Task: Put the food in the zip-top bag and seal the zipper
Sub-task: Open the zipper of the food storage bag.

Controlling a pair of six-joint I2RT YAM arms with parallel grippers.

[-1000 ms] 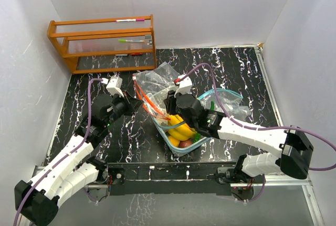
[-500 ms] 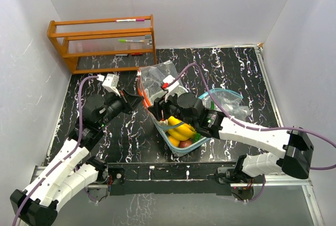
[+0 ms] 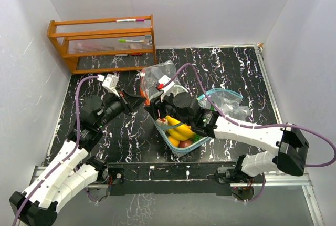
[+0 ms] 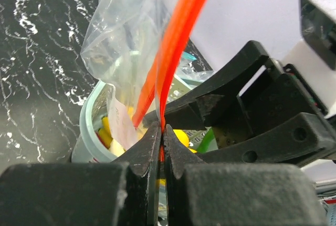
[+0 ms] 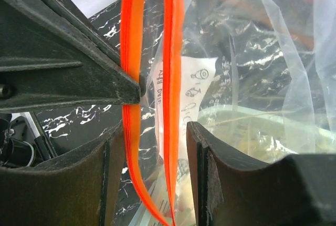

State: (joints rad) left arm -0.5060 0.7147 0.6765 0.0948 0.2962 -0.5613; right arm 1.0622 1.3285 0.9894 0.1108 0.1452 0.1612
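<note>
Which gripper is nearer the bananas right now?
Right. The right gripper is about over the basket's far-left corner, beside the bananas, open around the zipper. The left gripper is farther left, off the basket, shut on the zipper.

We take this for a robotics lab test cell, not a home or kitchen. We see plain white panel walls (image 3: pixel 210 5) boxing in a black tabletop with white marble veining (image 3: pixel 236 68), edged by a bare aluminium frame rail (image 3: pixel 168 176). Bolted there are a white-and-black left robot arm (image 3: pixel 63 168) and a matching right robot arm (image 3: pixel 252 131), trailing purple cables (image 3: pixel 79 110). The props look staged to us: small yellow toy bananas (image 3: pixel 178 130) in a pale teal mesh basket (image 3: pixel 181 150), and an orange wooden rack (image 3: pixel 102 44) holding marker pens (image 3: pixel 131 40).
</note>
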